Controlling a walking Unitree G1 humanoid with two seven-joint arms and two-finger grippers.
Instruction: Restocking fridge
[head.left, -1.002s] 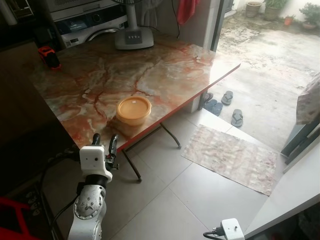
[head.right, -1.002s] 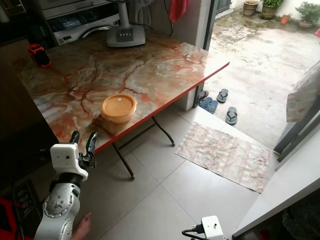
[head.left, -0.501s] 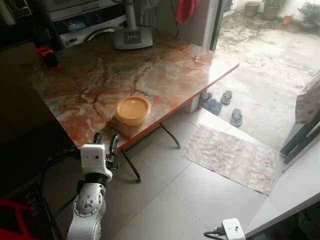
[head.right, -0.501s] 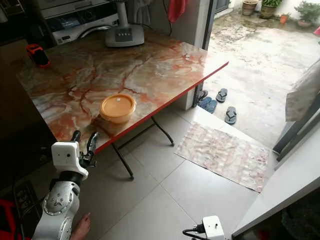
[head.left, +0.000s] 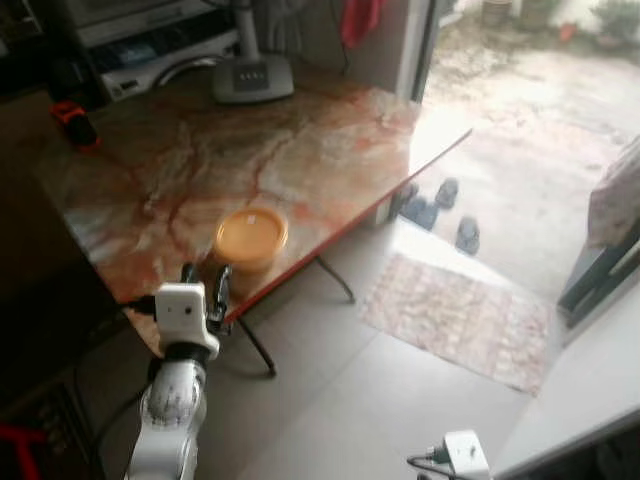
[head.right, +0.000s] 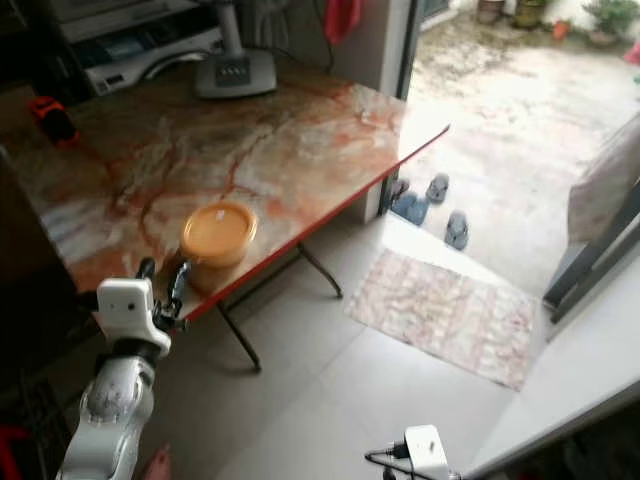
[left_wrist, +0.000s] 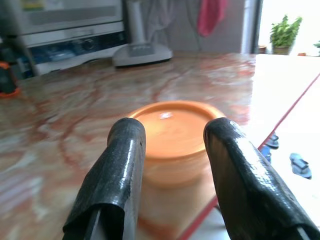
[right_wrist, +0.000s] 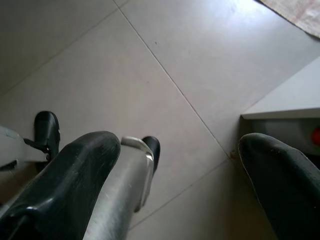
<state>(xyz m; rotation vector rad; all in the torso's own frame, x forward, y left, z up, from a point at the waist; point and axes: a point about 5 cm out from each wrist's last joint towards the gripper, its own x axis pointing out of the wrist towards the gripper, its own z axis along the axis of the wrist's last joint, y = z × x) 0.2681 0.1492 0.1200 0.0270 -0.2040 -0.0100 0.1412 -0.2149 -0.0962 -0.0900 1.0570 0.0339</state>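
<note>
Orange lidded container (head.left: 250, 237) sat near marble table (head.left: 330, 140) edge at frame centre-left, no fridge seen; left gripper (head.left: 202, 283) released just short of it, right gripper (right_wrist: 175, 165) idle, splayed over floor.

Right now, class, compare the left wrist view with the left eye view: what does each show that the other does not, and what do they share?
Left wrist view alone: a clear view of a potted plant in the bright doorway. Left eye view alone: the patterned mat on the tiled floor and the white right wrist housing. Both share the orange lidded container near the marble table's red edge, the fan base, and the open left gripper facing the container, not touching it.
</note>
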